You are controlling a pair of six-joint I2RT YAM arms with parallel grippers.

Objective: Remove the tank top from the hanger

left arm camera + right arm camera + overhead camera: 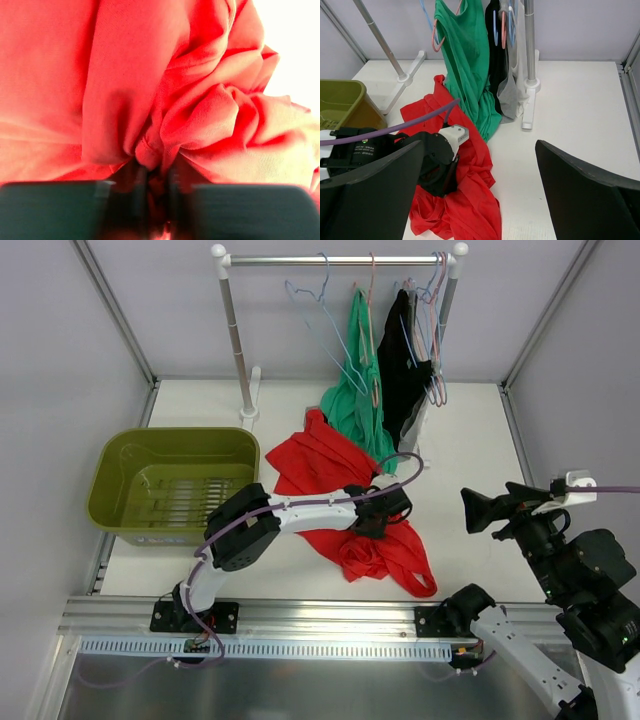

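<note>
A red tank top (320, 465) lies crumpled on the white table, and I see no hanger in it. My left gripper (368, 527) points down into its middle. In the left wrist view the jaws stand close together, pinching a bunched fold of the red fabric (200, 115), so the left gripper (156, 175) is shut on it. The right wrist view shows the same grip (445, 180) on the red cloth (470, 205). Empty blue hangers (320, 310) hang on the rail. My right gripper (485, 510) hovers open at the right, apart from the cloth.
A clothes rack (235, 330) stands at the back with a green tank top (358, 400) on a pink hanger (373, 350) and a black garment (402, 370). An olive bin (110, 475) sits at the left. The rack's white foot (529, 107) rests behind the red cloth.
</note>
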